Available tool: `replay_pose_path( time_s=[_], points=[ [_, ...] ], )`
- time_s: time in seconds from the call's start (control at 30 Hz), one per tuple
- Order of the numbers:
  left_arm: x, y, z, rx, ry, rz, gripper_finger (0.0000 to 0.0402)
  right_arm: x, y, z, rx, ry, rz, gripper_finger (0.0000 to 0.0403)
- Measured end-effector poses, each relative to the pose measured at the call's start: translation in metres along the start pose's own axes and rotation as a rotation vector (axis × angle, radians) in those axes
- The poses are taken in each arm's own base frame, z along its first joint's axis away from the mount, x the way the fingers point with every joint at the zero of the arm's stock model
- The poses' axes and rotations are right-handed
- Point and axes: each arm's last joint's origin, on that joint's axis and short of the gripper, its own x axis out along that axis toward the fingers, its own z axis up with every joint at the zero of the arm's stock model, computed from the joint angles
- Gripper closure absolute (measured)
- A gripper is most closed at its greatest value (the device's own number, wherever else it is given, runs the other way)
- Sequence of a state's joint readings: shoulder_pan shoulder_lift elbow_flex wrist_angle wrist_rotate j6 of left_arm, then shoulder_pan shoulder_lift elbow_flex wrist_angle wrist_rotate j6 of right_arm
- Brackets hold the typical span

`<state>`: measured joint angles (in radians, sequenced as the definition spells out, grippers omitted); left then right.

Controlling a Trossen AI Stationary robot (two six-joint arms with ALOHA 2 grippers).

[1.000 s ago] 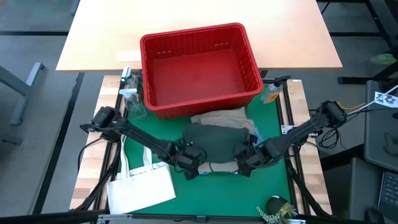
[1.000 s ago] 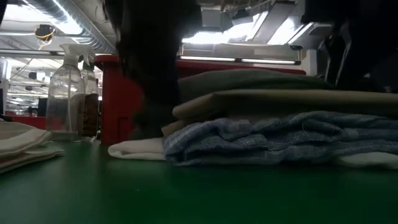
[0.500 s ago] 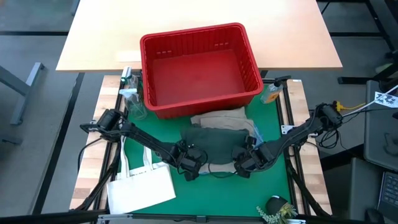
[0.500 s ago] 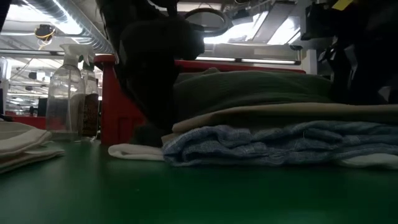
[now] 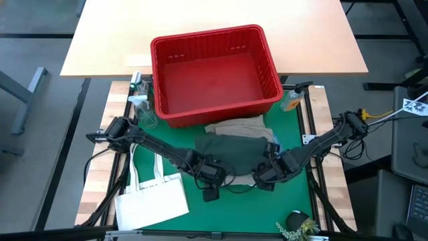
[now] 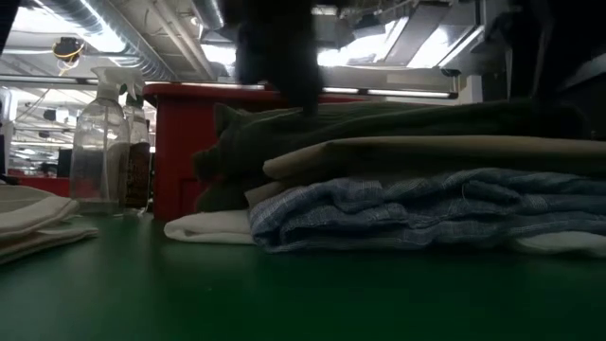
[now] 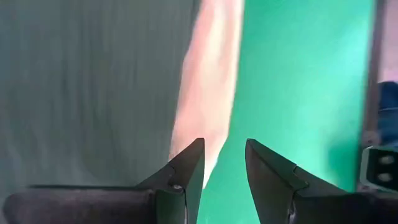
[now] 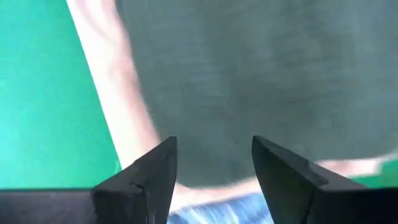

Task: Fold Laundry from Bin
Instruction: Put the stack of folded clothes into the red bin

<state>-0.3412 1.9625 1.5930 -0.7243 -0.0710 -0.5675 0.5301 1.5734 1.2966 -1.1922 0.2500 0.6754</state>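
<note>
I have both grippers, left (image 5: 211, 175) and right (image 5: 266, 175), fingers apart and empty, at the near edge of the green garment (image 5: 231, 148) topping the stack before the empty bin (image 5: 267, 63). Next, I judge, tidying the stack.

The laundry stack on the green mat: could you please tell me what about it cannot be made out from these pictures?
- High view: the dark green garment on top and both arms cover most of the stack, so the pieces cannot be counted.
- Low view: the stack's right end is cut off by the picture's edge; the red bin is half hidden behind the blue striped cloth and the rest.
- Wrist views: cloth is blurred; the left pincer and right pincer stand open, nothing between.
</note>
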Motion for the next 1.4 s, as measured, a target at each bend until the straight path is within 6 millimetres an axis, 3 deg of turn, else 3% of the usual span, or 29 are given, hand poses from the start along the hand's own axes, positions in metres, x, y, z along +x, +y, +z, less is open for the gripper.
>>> replay_pose_path(
  time_s=[0.23,0.43,0.63,0.8,1.03,1.4],
  points=[
    [-0.033,-0.003,0.037,0.015,-0.136,-0.052,0.029,-0.042,-0.01,0.008,-0.014,-0.024,-0.068,0.0196],
    [-0.043,0.004,0.056,-0.023,-0.243,-0.031,0.029,-0.059,-0.019,0.004,-0.085,-0.013,-0.123,0.0196],
    [-0.043,0.013,0.063,-0.046,-0.273,-0.019,0.029,-0.084,-0.034,-0.019,-0.151,-0.086,-0.121,0.0196],
    [-0.044,0.019,0.068,-0.062,-0.299,-0.022,0.029,-0.101,-0.055,-0.05,-0.018,-0.208,-0.106,0.0196],
    [-0.046,0.025,0.078,-0.089,-0.378,-0.012,0.029,-0.083,-0.079,-0.092,0.306,-0.254,-0.087,0.0196],
    [-0.047,0.027,0.079,-0.052,-0.413,0.065,0.029,-0.016,-0.089,-0.129,0.53,-0.014,-0.242,0.0196]
  ],
)
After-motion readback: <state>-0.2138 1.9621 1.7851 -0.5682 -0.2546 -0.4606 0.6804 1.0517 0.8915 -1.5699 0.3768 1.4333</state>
